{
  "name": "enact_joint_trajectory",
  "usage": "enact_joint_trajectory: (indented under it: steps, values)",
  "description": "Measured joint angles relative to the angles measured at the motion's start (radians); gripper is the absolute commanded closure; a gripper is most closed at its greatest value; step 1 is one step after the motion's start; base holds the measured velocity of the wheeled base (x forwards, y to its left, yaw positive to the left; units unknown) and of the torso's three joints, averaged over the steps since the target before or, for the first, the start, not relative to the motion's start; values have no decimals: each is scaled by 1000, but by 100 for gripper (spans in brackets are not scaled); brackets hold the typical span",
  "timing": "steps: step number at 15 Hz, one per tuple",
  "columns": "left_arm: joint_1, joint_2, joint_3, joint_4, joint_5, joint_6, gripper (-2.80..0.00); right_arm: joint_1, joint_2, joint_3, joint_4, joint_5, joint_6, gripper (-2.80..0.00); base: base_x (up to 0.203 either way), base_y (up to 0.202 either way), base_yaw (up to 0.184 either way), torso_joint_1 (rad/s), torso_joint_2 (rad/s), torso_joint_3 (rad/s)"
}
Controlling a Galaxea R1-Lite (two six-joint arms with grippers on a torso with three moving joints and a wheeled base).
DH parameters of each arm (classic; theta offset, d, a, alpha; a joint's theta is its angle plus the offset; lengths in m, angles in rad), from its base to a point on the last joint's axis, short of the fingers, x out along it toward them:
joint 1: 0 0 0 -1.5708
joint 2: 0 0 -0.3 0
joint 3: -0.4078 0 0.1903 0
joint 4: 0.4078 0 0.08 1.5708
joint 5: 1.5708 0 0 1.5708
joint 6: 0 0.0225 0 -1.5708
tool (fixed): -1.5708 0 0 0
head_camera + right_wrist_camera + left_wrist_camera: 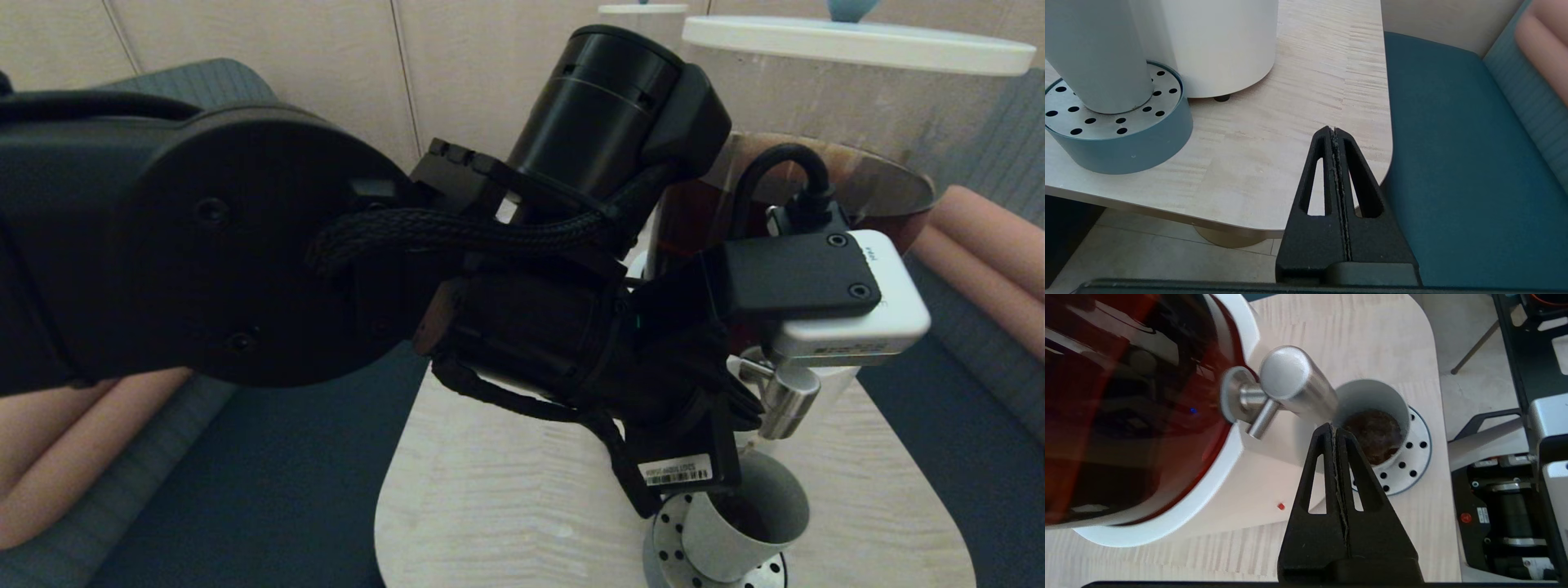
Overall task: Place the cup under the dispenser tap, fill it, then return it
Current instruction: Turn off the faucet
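Pale wood bench (506,498) carries the big white-based dispenser (1167,522) of dark liquid. Its tap (1298,386) juts over the cup (1372,404), which stands on a perforated drip tray (1412,457) with brown liquid inside. Left gripper (1336,430) hangs just beside the tap and the cup's rim, fingers pressed together, holding nothing. Right gripper (1334,132), fingers also together, sits at the bench edge near a teal seat (1453,163)

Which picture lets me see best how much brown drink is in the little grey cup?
The left wrist view: it looks down into the cup and shows dark drink inside. The head view shows the cup partly hidden by the left arm. The right wrist view shows only its outer wall.
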Motion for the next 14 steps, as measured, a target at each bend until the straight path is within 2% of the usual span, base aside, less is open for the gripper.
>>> enact_joint_trajectory:
  steps: [14]
  values:
    - [2,58,-66,-8,28,5,0,0,0,0,0,0,0,0,0,0,0,0,0,0]
